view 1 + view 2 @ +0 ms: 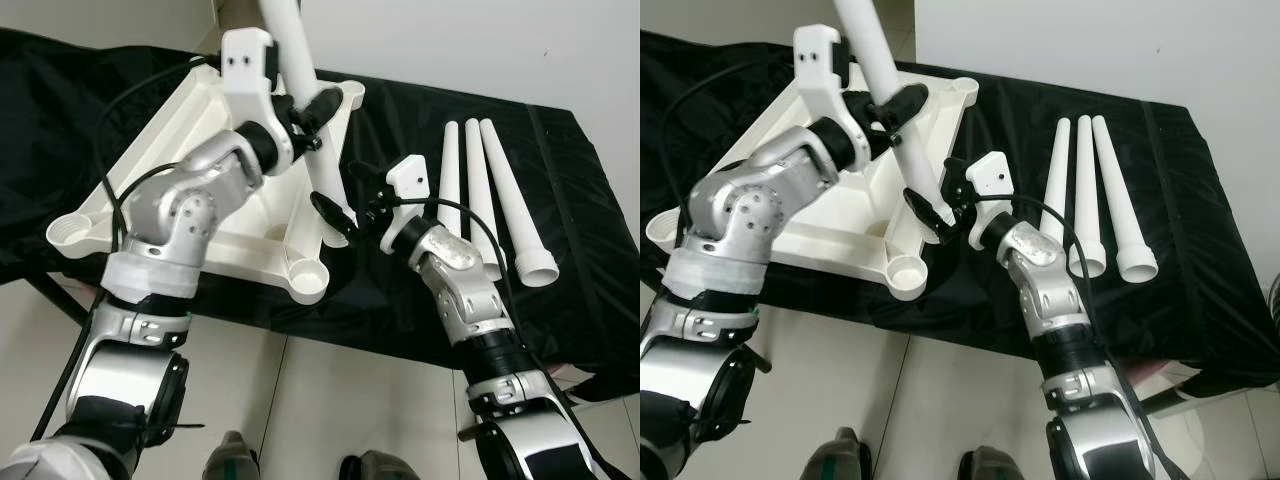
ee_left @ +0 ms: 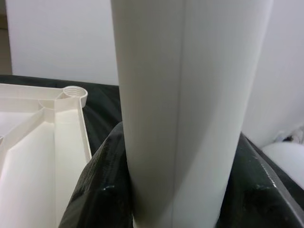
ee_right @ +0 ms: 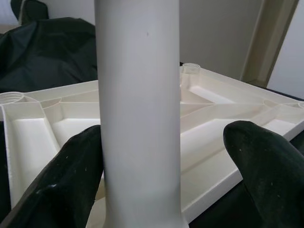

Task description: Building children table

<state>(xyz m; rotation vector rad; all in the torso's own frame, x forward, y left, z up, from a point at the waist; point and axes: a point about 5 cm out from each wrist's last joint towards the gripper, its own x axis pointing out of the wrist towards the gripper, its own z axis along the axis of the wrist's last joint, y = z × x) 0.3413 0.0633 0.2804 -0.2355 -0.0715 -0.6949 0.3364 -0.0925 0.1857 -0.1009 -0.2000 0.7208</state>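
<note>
Feet of the robot sit lowest in the left eye view, at six o'clock, on pale floor tiles. Above them the upturned white table top lies on a black cloth, one table leg held tilted in the air near its right edge. Left pincer is clamped on that leg high up; right pincer sits at its base. Three spare legs lie at three o'clock.

Right eye view: same layout.

Left wrist view: black fingers hug the leg.

Right wrist view: fingertips are apart, one touching the leg.

Judgement: leg-fitting step; next calls for bringing it to a corner socket and setting it in.
</note>
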